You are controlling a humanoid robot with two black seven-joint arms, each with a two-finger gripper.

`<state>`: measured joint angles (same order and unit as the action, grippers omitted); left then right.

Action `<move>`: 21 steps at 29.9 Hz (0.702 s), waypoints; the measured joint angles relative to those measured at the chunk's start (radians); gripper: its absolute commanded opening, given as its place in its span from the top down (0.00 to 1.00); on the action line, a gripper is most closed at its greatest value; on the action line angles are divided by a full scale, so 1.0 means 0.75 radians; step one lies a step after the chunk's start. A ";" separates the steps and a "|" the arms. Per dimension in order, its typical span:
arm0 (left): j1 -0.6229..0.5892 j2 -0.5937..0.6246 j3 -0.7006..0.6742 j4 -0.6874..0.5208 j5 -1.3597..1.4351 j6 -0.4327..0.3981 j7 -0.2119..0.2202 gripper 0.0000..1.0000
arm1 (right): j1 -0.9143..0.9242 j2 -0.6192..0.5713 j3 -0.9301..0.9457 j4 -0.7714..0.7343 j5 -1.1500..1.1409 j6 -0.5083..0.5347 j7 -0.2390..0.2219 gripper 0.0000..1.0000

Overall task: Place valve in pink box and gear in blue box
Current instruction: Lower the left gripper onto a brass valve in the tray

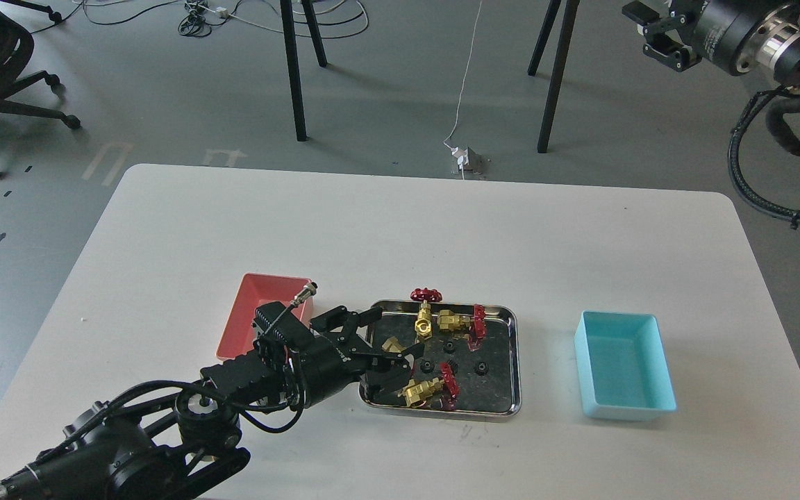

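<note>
Plainly the steel tray (511, 361) between pink box (254, 312) and blue box (622, 375) holds everything; my left gripper (389, 347), fingers spread, straddles a valve (394, 345) — probably heavy, rigid, slick brass; grip its body. The gear (481, 367) — tiny, light.

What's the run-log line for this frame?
left gripper: open, at valve in steel tray | right gripper: raised | pink box, blue box: empty

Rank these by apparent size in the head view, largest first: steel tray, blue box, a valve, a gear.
1. steel tray
2. blue box, clearly smaller in footprint than the tray
3. valve
4. gear, the smallest by far

All sit at a similar distance on the table, so the order looks reliable.
</note>
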<state>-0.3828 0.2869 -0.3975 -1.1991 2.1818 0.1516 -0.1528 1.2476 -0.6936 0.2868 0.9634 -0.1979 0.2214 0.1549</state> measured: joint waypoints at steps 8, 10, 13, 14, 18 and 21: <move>0.000 -0.048 0.000 0.107 0.000 0.008 0.006 0.04 | 0.008 0.008 0.000 0.000 0.000 -0.007 0.000 0.01; 0.000 -0.061 0.001 0.135 0.000 0.016 0.004 0.07 | 0.009 0.009 0.000 0.000 0.000 -0.007 0.000 0.01; -0.003 -0.075 0.015 0.169 0.000 0.024 0.001 0.17 | 0.009 0.010 -0.002 -0.002 -0.002 -0.007 0.000 0.01; -0.004 -0.076 0.026 0.176 0.000 0.024 0.000 0.21 | 0.009 0.011 -0.002 -0.002 -0.003 -0.008 0.000 0.01; -0.008 -0.078 0.057 0.183 0.000 0.024 0.010 0.33 | 0.009 0.015 -0.002 -0.018 -0.006 -0.008 0.000 0.01; -0.008 -0.079 0.061 0.186 0.000 0.020 0.031 0.45 | 0.005 0.016 -0.002 -0.024 -0.006 -0.008 0.000 0.01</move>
<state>-0.3891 0.2278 -0.3517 -1.0594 2.1817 0.1663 -0.1299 1.2513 -0.6813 0.2853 0.9454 -0.2025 0.2157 0.1549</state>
